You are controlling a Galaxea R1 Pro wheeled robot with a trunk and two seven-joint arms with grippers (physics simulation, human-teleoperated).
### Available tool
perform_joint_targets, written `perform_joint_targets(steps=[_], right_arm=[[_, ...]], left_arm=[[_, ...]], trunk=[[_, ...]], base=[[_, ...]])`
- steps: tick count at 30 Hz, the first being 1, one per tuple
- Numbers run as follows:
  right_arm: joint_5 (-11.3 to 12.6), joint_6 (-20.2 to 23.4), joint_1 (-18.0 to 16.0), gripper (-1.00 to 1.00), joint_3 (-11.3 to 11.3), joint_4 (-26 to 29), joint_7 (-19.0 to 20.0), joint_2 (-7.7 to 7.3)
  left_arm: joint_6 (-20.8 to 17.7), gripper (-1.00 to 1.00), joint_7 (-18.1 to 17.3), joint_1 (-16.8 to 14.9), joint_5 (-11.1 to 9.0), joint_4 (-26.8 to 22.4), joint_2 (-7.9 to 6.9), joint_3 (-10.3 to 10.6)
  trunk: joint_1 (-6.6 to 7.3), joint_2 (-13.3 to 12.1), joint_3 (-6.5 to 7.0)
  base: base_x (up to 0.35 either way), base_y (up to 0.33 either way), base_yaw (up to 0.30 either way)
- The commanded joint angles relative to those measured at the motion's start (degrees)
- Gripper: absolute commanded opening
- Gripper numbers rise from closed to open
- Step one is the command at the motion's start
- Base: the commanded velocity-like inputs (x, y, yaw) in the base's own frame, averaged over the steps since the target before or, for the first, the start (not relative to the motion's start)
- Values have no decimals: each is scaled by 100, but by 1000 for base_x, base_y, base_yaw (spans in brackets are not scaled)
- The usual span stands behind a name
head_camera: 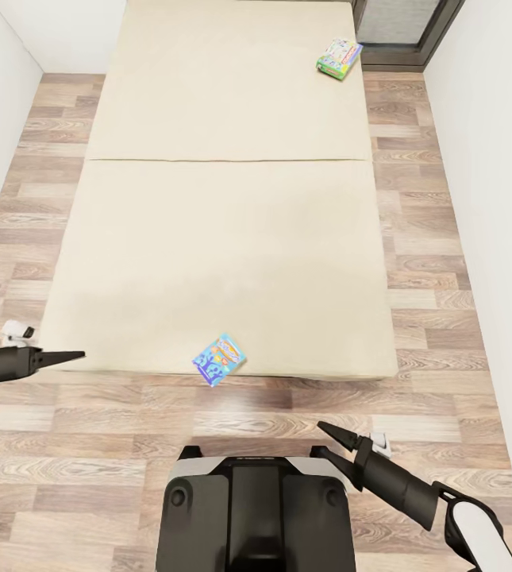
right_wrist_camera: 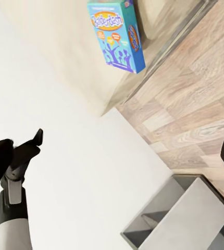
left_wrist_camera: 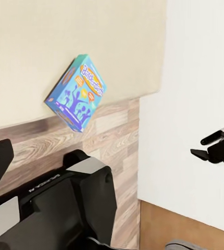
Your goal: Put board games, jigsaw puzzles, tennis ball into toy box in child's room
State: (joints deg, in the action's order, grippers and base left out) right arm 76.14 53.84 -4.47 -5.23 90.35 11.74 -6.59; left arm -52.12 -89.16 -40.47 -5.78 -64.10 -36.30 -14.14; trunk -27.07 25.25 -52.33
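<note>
Two board games lie on the beige bed (head_camera: 232,238). A blue one (head_camera: 220,359) sits at the near edge of the mattress, slightly overhanging it, and it also shows in the wrist views as the blue box (left_wrist_camera: 76,94) (right_wrist_camera: 117,35). A green one (head_camera: 339,58) lies at the far right corner. My left gripper (head_camera: 77,356) hovers at the bed's near left corner, open and empty. Over the floor right of my base, my right gripper (head_camera: 331,441) is also open and empty. Each wrist camera catches the other arm: right gripper (left_wrist_camera: 204,146), left gripper (right_wrist_camera: 34,143).
White walls close in on both sides, leaving narrow strips of wood-plank floor (head_camera: 438,262) beside the bed. A grey-framed window (head_camera: 402,24) stands at the far right. My dark base (head_camera: 256,508) faces the foot of the bed.
</note>
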Motion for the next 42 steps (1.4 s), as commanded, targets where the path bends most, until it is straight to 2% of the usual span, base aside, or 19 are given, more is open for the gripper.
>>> perform_joint_targets(steps=[1,4,10,30,42], right_arm=[[-51,9,-2,100,-5,-2,48,0],[-53,-26,-1,100,-10,-10,43,0],[-49,-45,-1,100,-42,-16,61,-1],[-30,-50,-1,100,-59,-18,46,-1],[-56,-63,-1,100,-55,-18,42,-1]], left_arm=[[-50,100,-64,0,4,11,-3,-39],[-26,100,-84,2,20,37,-2,-190],[-10,100,-84,4,38,80,0,-297],[0,100,-84,4,41,160,0,-326],[0,100,-84,10,41,160,2,-326]], trunk=[[-3,8,-5],[-3,8,-5],[-3,8,-5],[-3,8,-5],[-3,8,-5]], base=[[0,4,0],[0,9,0],[0,132,0],[-3,28,0],[-100,24,0]])
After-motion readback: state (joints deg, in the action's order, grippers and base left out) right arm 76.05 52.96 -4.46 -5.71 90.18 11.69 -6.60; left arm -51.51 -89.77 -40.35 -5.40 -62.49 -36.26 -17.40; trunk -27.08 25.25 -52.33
